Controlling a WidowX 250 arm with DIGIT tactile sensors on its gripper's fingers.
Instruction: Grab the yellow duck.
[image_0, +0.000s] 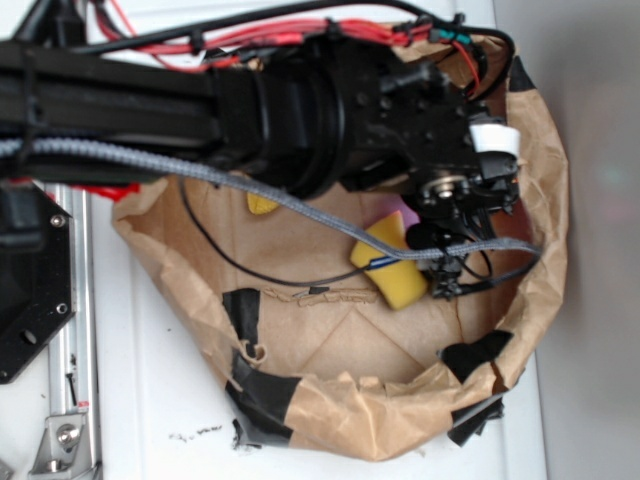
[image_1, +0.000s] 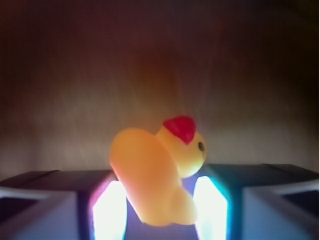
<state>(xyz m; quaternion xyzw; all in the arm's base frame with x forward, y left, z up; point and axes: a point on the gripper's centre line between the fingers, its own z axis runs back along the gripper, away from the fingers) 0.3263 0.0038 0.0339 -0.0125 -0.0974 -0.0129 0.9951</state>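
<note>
In the wrist view the yellow duck (image_1: 152, 175) fills the space between my gripper (image_1: 160, 205) pads. It is glossy, with a red beak and a dark eye, and its head points right. Both lit fingers (image_1: 109, 212) press against its body, so the gripper is shut on the duck. In the exterior view my gripper (image_0: 445, 262) hangs over the right side of the brown paper bag (image_0: 545, 270). The arm hides the duck there.
A yellow sponge (image_0: 395, 268) lies inside the bag just left of the gripper, with something pink (image_0: 385, 215) behind it. Another yellow piece (image_0: 262, 203) shows under the arm. Black tape patches mark the bag's rim. A grey cable (image_0: 300, 205) crosses the bag.
</note>
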